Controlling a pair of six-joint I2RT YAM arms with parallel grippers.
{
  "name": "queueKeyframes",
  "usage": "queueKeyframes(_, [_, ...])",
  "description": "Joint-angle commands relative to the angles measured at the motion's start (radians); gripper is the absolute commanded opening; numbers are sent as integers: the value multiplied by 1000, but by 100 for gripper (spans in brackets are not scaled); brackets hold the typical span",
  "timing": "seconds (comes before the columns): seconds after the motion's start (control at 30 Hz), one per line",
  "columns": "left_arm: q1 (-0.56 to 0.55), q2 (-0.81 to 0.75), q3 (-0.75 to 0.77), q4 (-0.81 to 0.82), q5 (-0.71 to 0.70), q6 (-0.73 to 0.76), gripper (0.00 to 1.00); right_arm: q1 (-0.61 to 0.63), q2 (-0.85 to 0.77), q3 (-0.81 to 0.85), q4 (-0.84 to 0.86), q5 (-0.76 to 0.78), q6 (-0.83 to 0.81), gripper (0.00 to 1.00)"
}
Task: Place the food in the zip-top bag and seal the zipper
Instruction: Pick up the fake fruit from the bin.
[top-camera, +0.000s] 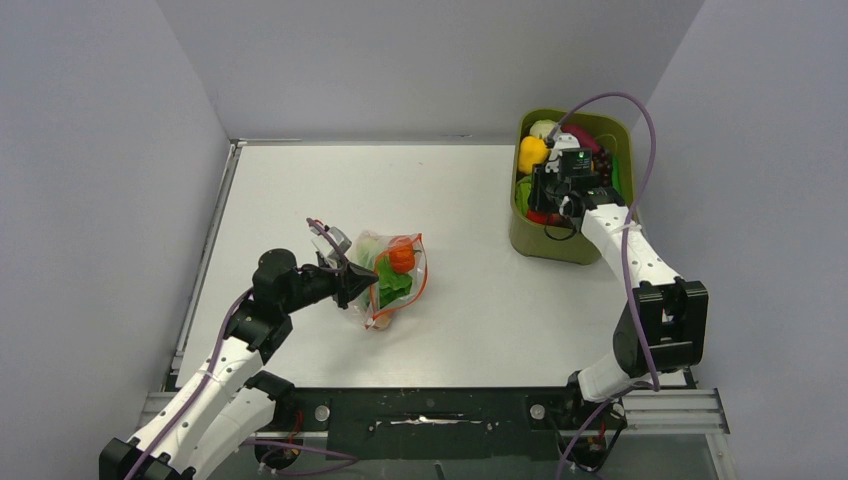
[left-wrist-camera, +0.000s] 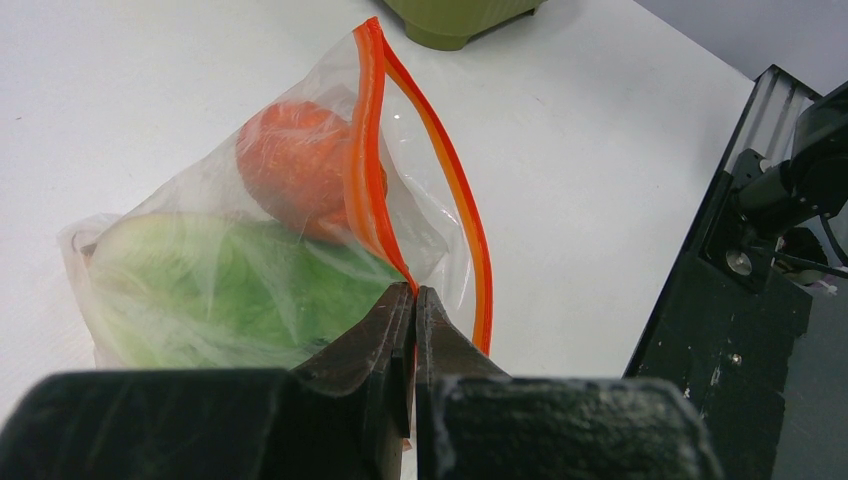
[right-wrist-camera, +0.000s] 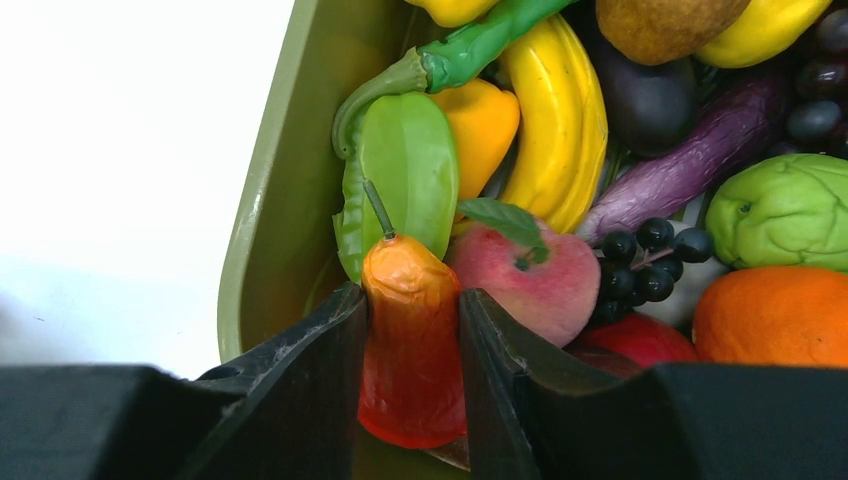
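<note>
The clear zip-top bag (top-camera: 392, 275) lies mid-table with an orange fruit (top-camera: 402, 259) and a green leafy vegetable (top-camera: 392, 285) inside. In the left wrist view the bag (left-wrist-camera: 200, 280) has its mouth gaping, and the orange-red zipper (left-wrist-camera: 368, 150) forms an open loop. My left gripper (top-camera: 355, 283) (left-wrist-camera: 413, 292) is shut on one side of the zipper strip at the bag's left end. My right gripper (top-camera: 560, 200) (right-wrist-camera: 410, 305) is down in the olive tub, shut on an orange-red pear-shaped fruit (right-wrist-camera: 412, 350) with a green stem.
The olive-green tub (top-camera: 530, 238) stands at the back right, its wall (right-wrist-camera: 280, 180) close to my right fingers. It holds several toy foods: a green pepper (right-wrist-camera: 405, 170), a yellow banana (right-wrist-camera: 560, 110), a peach (right-wrist-camera: 535, 280), a purple eggplant (right-wrist-camera: 690, 165) and black grapes (right-wrist-camera: 645, 260).
</note>
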Motion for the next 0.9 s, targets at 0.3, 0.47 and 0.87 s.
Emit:
queueKeyframes(0.3, [5, -17, 6, 63, 5, -12, 0, 0, -164, -42, 97, 38, 3, 16])
queueKeyframes(0.47, [5, -33, -13, 126, 13, -72, 0, 9, -229, -77, 128, 45, -4, 15])
queueKeyframes(0.87, [7, -11, 55, 179, -21, -222, 0, 112, -396, -90, 127, 27, 40, 15])
